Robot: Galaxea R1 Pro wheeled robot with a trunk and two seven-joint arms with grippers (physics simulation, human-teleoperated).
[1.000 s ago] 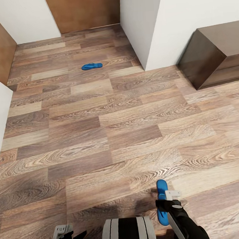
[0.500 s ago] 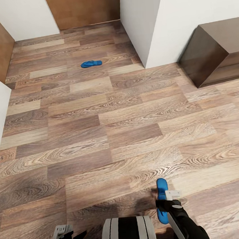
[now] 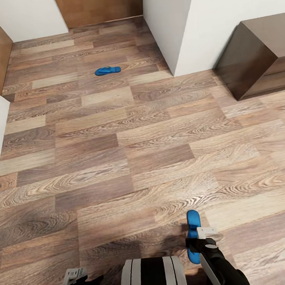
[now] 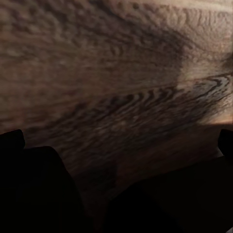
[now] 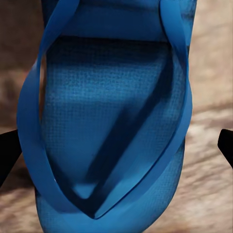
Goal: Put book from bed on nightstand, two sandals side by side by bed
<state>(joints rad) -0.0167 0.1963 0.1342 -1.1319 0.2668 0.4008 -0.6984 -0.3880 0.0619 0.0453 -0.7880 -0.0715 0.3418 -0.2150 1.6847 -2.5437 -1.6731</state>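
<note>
Near sandal (image 3: 193, 236): bright blue, lying lengthwise between the right gripper's fingers at the lower right of the head view, its rounded end pointing away from the robot, on the floor.
Right fingers: open on either side of this sandal; the right wrist view shows its sole and both straps (image 5: 104, 126) close up, with a dark fingertip (image 5: 7, 150) at either edge.
Second sandal (image 3: 107, 70): flat on the wood-plank floor (image 3: 118, 161) far ahead, near the brown door-like panel (image 3: 102, 6), well apart from the near one.
Left gripper (image 3: 73, 276): low at the bottom left of the head view; I cannot tell how wide its fingers stand.
Left wrist view: blurred floor planks (image 4: 116, 73), dark gripper parts along one edge.
Dark brown cabinet (image 3: 255, 56): at the right, against the white wall (image 3: 218, 20).
</note>
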